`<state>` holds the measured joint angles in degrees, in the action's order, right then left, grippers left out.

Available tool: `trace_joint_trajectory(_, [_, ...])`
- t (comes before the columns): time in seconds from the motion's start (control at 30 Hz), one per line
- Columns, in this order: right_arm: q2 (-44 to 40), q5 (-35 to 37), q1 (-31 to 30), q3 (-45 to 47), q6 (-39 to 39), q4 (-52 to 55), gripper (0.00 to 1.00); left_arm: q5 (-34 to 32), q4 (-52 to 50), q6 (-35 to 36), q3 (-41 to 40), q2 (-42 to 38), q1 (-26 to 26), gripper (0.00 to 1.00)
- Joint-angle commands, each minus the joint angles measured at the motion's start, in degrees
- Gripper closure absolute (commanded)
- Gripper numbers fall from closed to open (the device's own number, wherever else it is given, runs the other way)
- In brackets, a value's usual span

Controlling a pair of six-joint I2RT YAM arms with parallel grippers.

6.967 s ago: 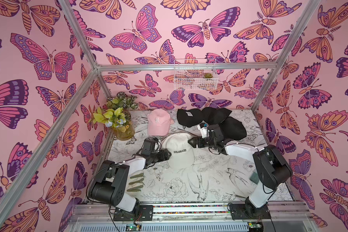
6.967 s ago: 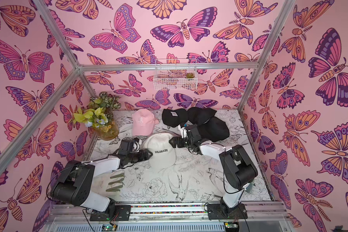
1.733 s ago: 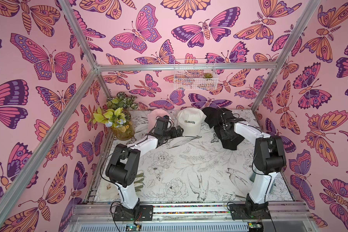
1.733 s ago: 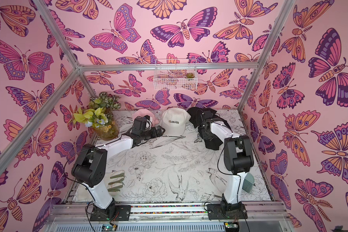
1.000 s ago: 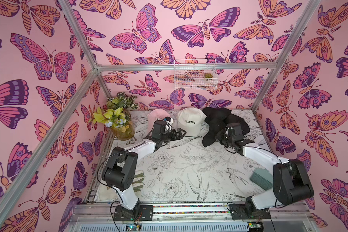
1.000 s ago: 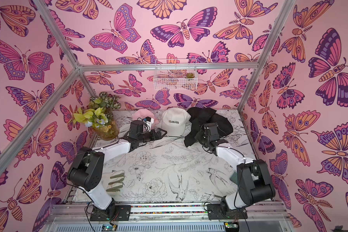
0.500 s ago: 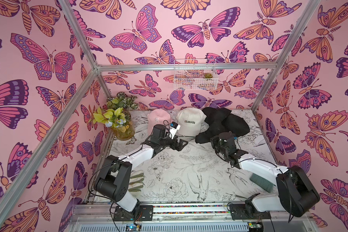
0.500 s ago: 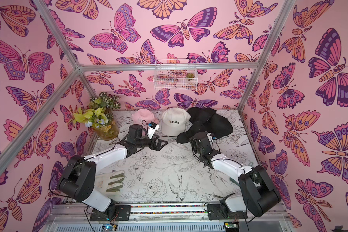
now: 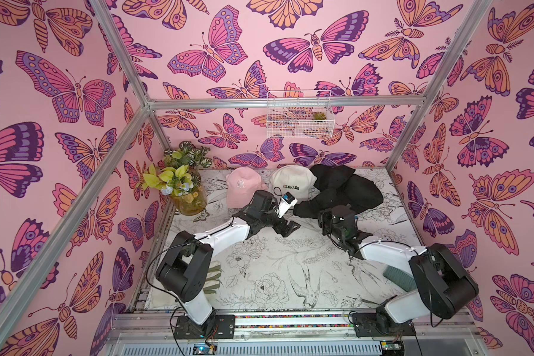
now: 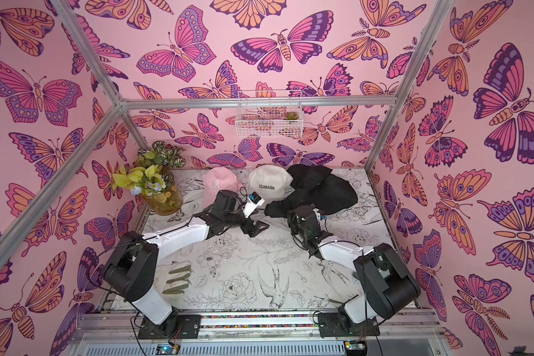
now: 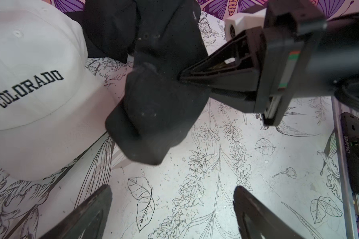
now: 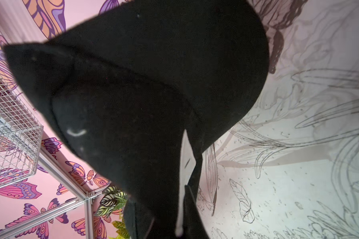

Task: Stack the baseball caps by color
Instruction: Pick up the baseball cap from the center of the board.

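Observation:
Along the back of the table a pink cap (image 9: 242, 188) (image 10: 218, 183) sits beside a cream cap (image 9: 292, 182) (image 10: 269, 182) (image 11: 29, 82) lettered COLORADO. To their right lies a heap of black caps (image 9: 349, 188) (image 10: 324, 188). My right gripper (image 9: 322, 212) (image 10: 290, 212) (image 12: 166, 211) is shut on the edge of one black cap (image 9: 305, 209) (image 11: 153, 107) (image 12: 153, 93), which trails from the heap toward the middle. My left gripper (image 9: 287, 228) (image 10: 256, 228) (image 11: 172, 187) hangs open over bare table in front of the cream cap, holding nothing.
A glass vase of plants (image 9: 188, 197) stands at the back left corner. A cream glove with green fingers (image 9: 213, 277) lies by the left arm's base, and a green brush (image 9: 399, 277) by the right arm. A wire basket (image 9: 299, 114) hangs on the back wall.
My right gripper has closed and risen a little, pulling a black cap out of the heap. My left gripper has risen and moved to the right, still open.

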<state>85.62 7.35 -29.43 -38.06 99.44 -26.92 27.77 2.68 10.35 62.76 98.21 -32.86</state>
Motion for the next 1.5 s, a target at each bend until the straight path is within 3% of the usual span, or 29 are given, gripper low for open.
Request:
trace_joint_trajectory(0.0, [0.0, -0.4, -0.7, -0.6, 2.4, -3.2, 0.92, -2.6, -0.9, 1.7, 4.5, 3.8, -1.4, 0.11])
trace_joint_trajectory(0.07, [-0.7, -0.5, -0.7, -0.3, 2.1, -3.2, 0.9, -3.2, -1.0, 2.5, 6.7, 5.5, -2.2, 0.21])
trace_joint_trajectory(0.13, [-1.8, 0.1, -0.7, 0.3, 1.0, -2.9, 0.83, -2.5, -0.8, 2.5, 8.9, 6.9, -2.5, 0.47])
trace_joint_trajectory(0.23, [-4.0, 1.2, 0.0, 1.4, -5.4, -2.3, 0.58, -1.5, -0.8, 1.2, 10.0, 7.1, -2.4, 0.8])
trace_joint_trajectory(0.3, [-7.1, 2.5, 1.3, 2.0, -12.7, 1.9, 0.35, -0.9, -0.8, 2.0, 9.0, 5.9, -2.4, 1.0])
trace_joint_trajectory(0.33, [-9.1, 2.9, 2.6, 2.1, -18.1, 4.0, 0.08, -1.6, -0.8, 2.7, 8.0, 5.0, -2.4, 1.0])
trace_joint_trajectory(0.37, [-11.1, 2.8, 3.8, 2.2, -23.4, 5.1, 0.01, -1.9, -1.0, 4.0, 7.0, 4.0, -2.2, 1.0])
trace_joint_trajectory(0.5, [-19.5, -0.2, 8.1, 0.2, -55.9, 6.6, 0.01, -1.1, -5.8, 11.7, 3.7, -1.7, -1.7, 1.0])
trace_joint_trajectory(0.53, [-20.8, -6.0, 9.6, -1.9, -66.0, 8.4, 0.01, -0.7, -7.3, 13.4, 3.1, -3.3, -1.4, 1.0])
trace_joint_trajectory(0.6, [-22.5, -12.0, 12.2, -8.1, -79.1, 17.8, 0.01, 0.8, -9.2, 16.4, 2.0, -6.1, -0.7, 1.0])
trace_joint_trajectory(0.7, [-21.3, -29.5, 16.2, -15.7, -92.7, 27.7, 0.01, 4.6, -11.5, 19.8, 0.6, -10.3, 0.4, 1.0])
trace_joint_trajectory(0.9, [-17.3, -45.7, 16.6, -25.6, -103.6, 38.0, 0.01, 15.0, -16.9, 23.6, -0.6, -17.6, 0.8, 1.0])
trace_joint_trajectory(0.97, [-16.1, -55.4, 16.5, -28.4, -108.1, 43.6, 0.01, 15.3, -17.7, 24.9, -1.7, -19.4, 0.8, 1.0])
trace_joint_trajectory(1.03, [-14.5, -59.6, 15.5, -31.2, -110.7, 49.2, 0.01, 12.3, -18.1, 25.8, -2.2, -20.1, 0.8, 1.0])
trace_joint_trajectory(1.2, [-10.3, -58.4, 9.9, -37.4, -122.5, 66.5, 0.01, 4.3, -21.5, 27.8, 0.4, -17.4, 0.7, 1.0])
trace_joint_trajectory(1.47, [-8.3, -52.6, 6.5, -34.9, -123.4, 63.6, 0.01, 6.7, -22.8, 27.6, 1.3, -18.4, 0.2, 1.0])
